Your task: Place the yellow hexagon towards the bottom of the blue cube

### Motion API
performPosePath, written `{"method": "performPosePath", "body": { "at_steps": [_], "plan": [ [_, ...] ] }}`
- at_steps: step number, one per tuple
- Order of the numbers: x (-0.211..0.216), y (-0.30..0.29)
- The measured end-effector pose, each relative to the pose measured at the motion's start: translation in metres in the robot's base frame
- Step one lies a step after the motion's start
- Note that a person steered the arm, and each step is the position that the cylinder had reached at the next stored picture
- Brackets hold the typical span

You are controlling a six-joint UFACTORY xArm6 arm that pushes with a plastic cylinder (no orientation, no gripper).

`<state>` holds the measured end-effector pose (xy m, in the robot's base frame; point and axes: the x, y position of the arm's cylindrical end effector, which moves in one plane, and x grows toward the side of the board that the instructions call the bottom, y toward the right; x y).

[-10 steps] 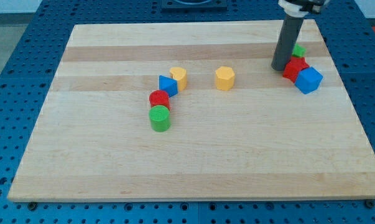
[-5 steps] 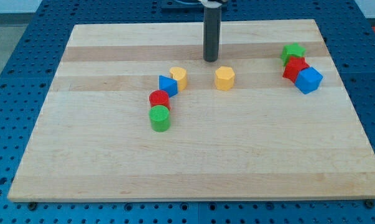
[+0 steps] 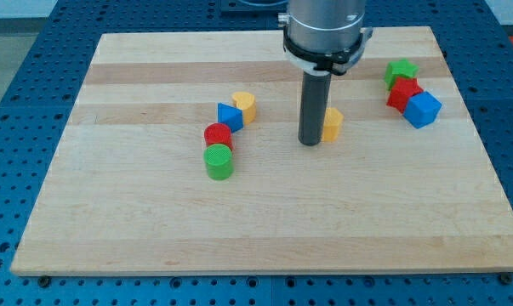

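The yellow hexagon (image 3: 332,124) lies near the board's middle, partly hidden behind my rod. My tip (image 3: 310,142) rests on the board right against the hexagon's left side. The blue cube (image 3: 423,109) sits at the view's right, well to the right of the hexagon, touching a red block (image 3: 402,93) at its upper left.
A green block (image 3: 401,70) sits above the red one at the right. At centre left a yellow block (image 3: 245,106), a blue triangular block (image 3: 229,116), a red cylinder (image 3: 217,135) and a green cylinder (image 3: 219,161) form a cluster on the wooden board (image 3: 265,221).
My tip swept from the right-hand cluster to behind the hexagon, then across the board to its left side. The hexagon has shifted right and slightly down.
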<state>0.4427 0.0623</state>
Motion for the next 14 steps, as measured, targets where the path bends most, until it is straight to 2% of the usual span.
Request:
{"method": "performPosePath", "body": {
  "at_steps": [2, 3, 4, 8, 14],
  "plan": [
    [-0.007, -0.057],
    [-0.035, -0.056],
    [-0.04, -0.044],
    [-0.007, 0.069],
    [0.015, 0.124]
  ]
}}
